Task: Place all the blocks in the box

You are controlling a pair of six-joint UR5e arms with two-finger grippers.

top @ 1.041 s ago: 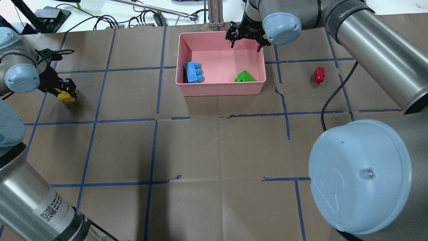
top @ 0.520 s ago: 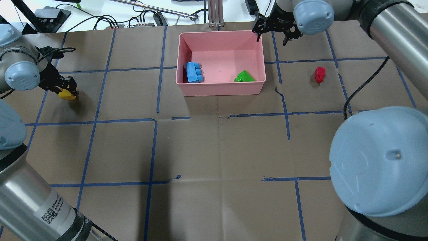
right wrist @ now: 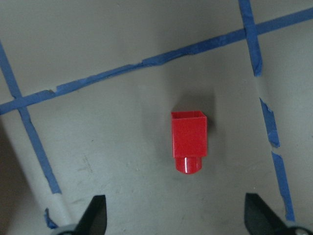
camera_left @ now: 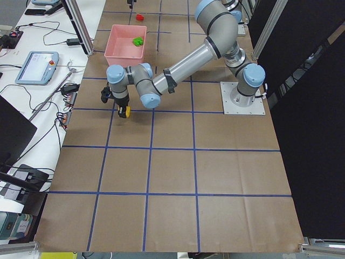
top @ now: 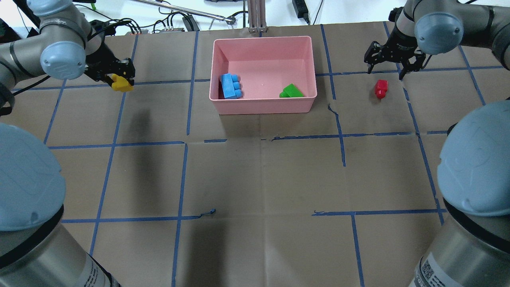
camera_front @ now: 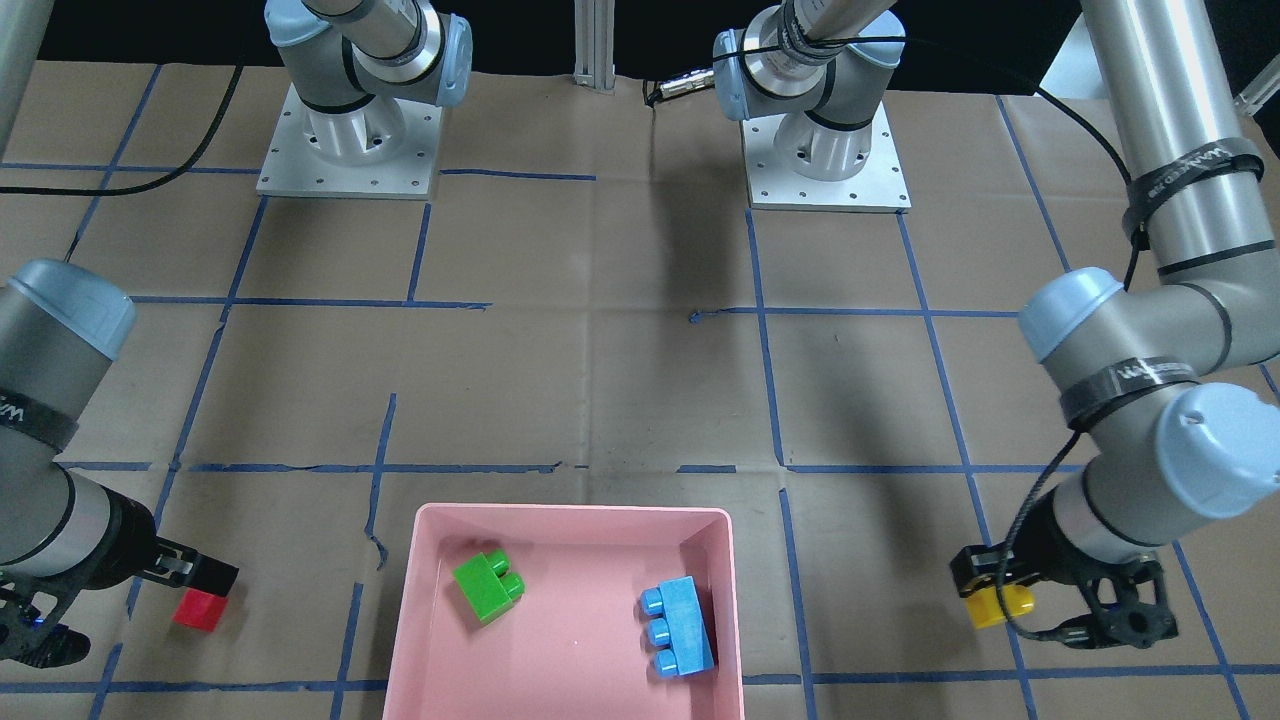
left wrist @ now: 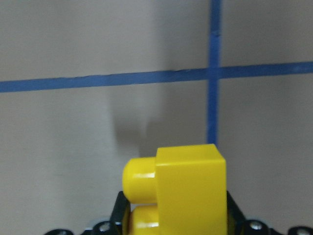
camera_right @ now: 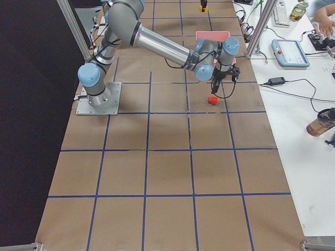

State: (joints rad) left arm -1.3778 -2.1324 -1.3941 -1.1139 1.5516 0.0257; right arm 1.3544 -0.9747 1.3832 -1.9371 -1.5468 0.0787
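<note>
The pink box [top: 263, 106] stands at the far middle of the table. In it lie the blue brick [top: 231, 85] at its left and the green brick [top: 291, 91] at its right. My left gripper [top: 120, 81] is shut on the yellow brick [top: 121, 84] and holds it above the table, left of the box; the brick fills the bottom of the left wrist view [left wrist: 181, 191]. My right gripper [top: 384, 73] is open and empty, hovering just beyond the red brick [top: 381, 88], which lies on the table right of the box and between the fingertips [right wrist: 95, 215] in the right wrist view [right wrist: 189, 139].
An aluminium post [top: 257, 16] stands right behind the box. Cables and devices [top: 171, 22] lie past the table's far edge. The two arm bases [camera_front: 825, 150] sit at the robot's side of the table. Blue tape lines cross the brown table cover [top: 259, 179].
My left gripper rose with the yellow brick and moved right and farther away, toward the box. My right gripper moved right, from over the box's far edge to over the red brick.
</note>
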